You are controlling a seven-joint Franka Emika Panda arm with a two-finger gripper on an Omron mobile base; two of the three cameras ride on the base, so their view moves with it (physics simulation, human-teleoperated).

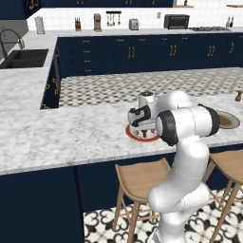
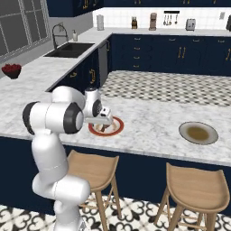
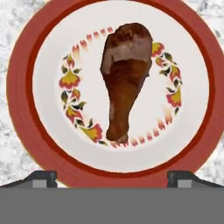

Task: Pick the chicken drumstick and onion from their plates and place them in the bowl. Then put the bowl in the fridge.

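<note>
The robot's hand [image 3: 112, 178] hovers directly above the chicken drumstick [image 3: 124, 78] — fingers spread wide, holding nothing — as it lies on the red-rimmed plate [image 3: 26, 127] on the marble bench [image 1: 71, 128]. Likely light, rigid and greasy-smooth, it seems best gripped across the fat end.

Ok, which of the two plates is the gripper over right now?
The white plate with the red rim, carrying the chicken drumstick. The gripper hangs above it, open. The grey-olive plate lies apart, further along the counter.

Mottled marble counter [image 3: 13, 26] (wooden stools [image 2: 92, 168])
</note>
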